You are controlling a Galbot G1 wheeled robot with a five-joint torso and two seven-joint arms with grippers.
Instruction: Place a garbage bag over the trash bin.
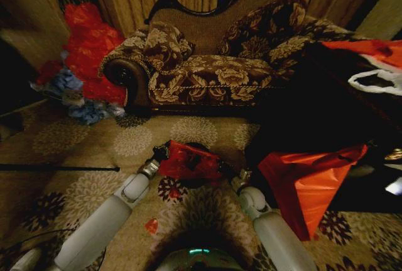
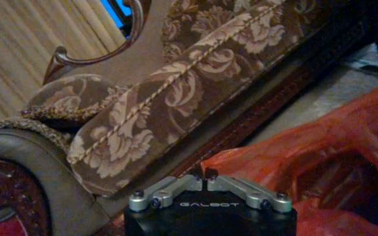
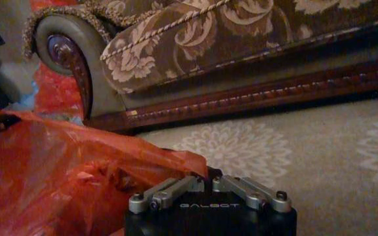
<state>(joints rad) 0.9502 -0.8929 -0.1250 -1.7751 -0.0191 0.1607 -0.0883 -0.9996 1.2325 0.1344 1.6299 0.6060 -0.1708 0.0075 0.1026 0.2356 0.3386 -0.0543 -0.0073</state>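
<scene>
The garbage bag (image 1: 188,161), thin shiny red film, is stretched between my two grippers low over the patterned carpet, in front of the sofa. A dark curve of the trash bin (image 1: 201,148) peeks out behind the bag's far edge; the bag hides the rest. My left gripper (image 1: 158,155) is at the bag's left end, and in the left wrist view its fingertips (image 2: 202,173) meet at the edge of the red film (image 2: 307,162). My right gripper (image 1: 231,171) is at the bag's right end, and in the right wrist view it (image 3: 208,176) is pinched on the bag's corner (image 3: 77,172).
A floral sofa (image 1: 207,76) stands straight ahead. A heap of red and blue bags (image 1: 88,51) lies at its left arm. A large orange-red sheet (image 1: 308,183) hangs off dark furniture (image 1: 314,114) on the right. A black rod (image 1: 63,168) and a red scrap (image 1: 151,225) lie on the carpet.
</scene>
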